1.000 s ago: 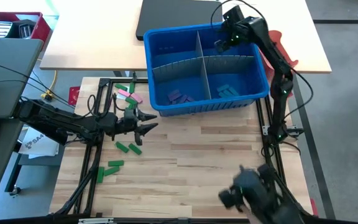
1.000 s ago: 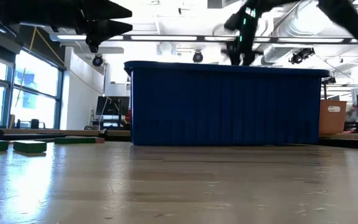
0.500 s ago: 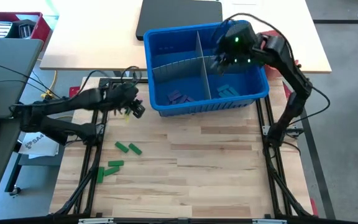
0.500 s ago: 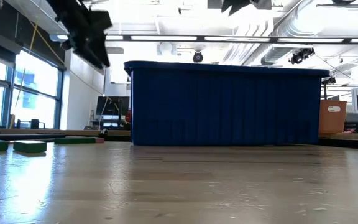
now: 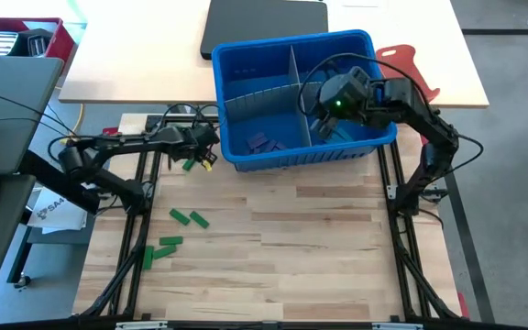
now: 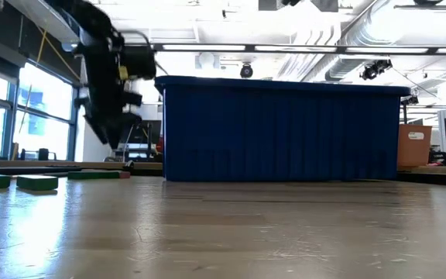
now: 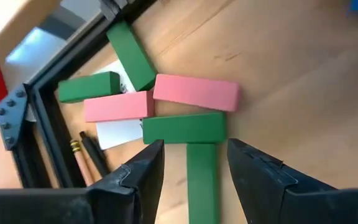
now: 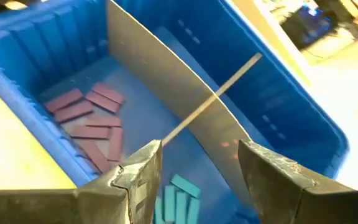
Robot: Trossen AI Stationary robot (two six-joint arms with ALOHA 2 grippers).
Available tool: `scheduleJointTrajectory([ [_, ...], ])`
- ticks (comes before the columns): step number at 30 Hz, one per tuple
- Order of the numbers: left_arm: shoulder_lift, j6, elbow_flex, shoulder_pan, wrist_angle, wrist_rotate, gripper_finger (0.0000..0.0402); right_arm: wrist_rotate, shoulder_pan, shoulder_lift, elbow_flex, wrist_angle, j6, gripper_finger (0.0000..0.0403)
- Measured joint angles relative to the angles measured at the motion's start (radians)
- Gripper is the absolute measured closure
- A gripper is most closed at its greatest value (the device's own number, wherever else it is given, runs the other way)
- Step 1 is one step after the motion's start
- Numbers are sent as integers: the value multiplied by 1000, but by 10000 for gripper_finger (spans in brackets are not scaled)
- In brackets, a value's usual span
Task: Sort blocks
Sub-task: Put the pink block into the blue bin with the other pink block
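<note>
left gripper [image 7: 191, 165] jaws part-open, empty, above a cluster of green and pink blocks [image 7: 185, 127] beside the blue bin [image 5: 246, 55]. right gripper [image 8: 197, 171] open over the bin, seemingly empty; purple blocks [image 8: 89, 121] lie inside.

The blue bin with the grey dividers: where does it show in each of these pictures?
High view: blue bin at top centre, right hand above it.
Low view: its dark blue wall fills the middle.
Left wrist view: a sliver at the top-right corner.
Right wrist view: seen from above, fills the picture.
Shared landmark: grey divider.
</note>
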Motion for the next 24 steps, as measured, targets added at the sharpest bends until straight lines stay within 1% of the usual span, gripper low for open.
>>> scheduleJointTrajectory([
  [2, 30, 5, -18, 35, 27, 1, 242, 36, 16, 0, 0, -31, 32, 195],
  [4, 51, 24, -40, 67, 76, -8, 254, 60, 28, 0, 0, -26, 48, 195],
  [12, 73, 80, -119, 155, 351, 32, 317, 64, 40, -4, 0, -27, 61, 195],
  [16, 73, 107, -159, 196, 465, 124, 357, 65, 40, -4, 0, -27, 62, 195],
  [20, 73, 107, -201, 217, 516, 173, 393, 65, 40, -4, 0, -27, 62, 195],
  [24, 70, 132, -242, 214, 569, 175, 396, 65, 40, -5, 0, -27, 62, 195],
])
